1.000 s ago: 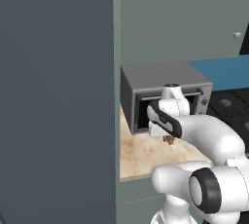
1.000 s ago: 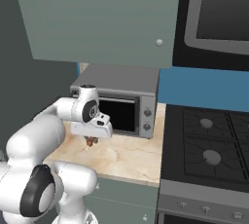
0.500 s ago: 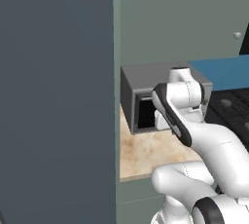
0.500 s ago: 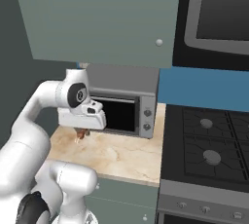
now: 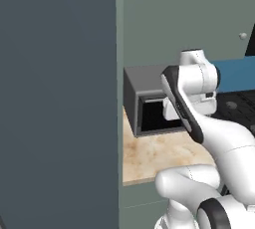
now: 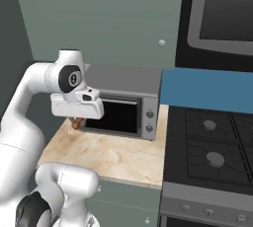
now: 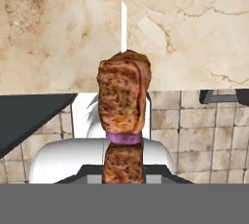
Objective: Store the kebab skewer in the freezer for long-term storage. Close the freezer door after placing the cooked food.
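The kebab skewer (image 7: 124, 101) hangs from my gripper (image 7: 124, 172), which is shut on its lower end. It carries reddish-brown chunks and a purple slice, and its pale stick tip points out over the marble counter (image 7: 194, 33). In the right base view the gripper (image 6: 75, 121) hovers above the counter's left end, in front of the microwave's left side, with the kebab skewer (image 6: 74, 124) just below the hand. A tall dark slate-grey freezer panel (image 5: 57, 98) rises left of the counter. Its handle and inside are hidden.
A grey microwave (image 6: 123, 102) with a black window stands at the back of the marble counter (image 6: 113, 154). A black stove (image 6: 212, 147) lies to the right, under a blue backsplash. Grey-green wall cabinets (image 6: 108, 18) hang above. My arm (image 5: 199, 118) crosses in front of the microwave.
My hand has risen and drawn back from the microwave, carrying the kebab skewer with it. The arm's elbow has moved back and lower in view. The grip has stayed shut.
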Motion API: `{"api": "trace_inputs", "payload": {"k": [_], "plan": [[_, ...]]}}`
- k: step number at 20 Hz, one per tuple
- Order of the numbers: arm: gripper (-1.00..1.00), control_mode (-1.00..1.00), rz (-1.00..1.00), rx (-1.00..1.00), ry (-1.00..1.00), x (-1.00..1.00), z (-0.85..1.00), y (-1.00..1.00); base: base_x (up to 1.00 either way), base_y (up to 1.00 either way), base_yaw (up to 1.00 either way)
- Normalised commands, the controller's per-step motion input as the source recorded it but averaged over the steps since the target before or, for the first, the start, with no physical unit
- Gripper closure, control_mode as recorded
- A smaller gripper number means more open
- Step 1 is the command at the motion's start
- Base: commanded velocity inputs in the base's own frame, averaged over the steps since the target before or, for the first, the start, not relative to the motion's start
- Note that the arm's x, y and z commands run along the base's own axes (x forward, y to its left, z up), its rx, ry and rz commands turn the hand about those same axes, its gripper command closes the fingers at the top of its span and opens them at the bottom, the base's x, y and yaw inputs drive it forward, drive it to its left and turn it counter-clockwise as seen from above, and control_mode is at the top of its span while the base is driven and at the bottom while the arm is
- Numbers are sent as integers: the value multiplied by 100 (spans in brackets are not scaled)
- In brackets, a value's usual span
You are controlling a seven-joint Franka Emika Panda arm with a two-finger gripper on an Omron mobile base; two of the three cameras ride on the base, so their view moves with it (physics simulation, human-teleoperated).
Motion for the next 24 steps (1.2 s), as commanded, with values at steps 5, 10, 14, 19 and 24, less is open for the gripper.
{"api": "trace_inputs", "payload": {"k": [5,10,14,19,24], "plan": [[100,-100,0,4,-6,-18,5,0,0,0,0],[100,-100,0,7,0,-31,8,0,0,0,0],[100,-100,0,3,-4,-56,10,0,0,0,0],[100,-100,0,0,1,-62,19,2,0,0,0],[100,-100,0,0,2,-48,8,0,0,0,0]]}}
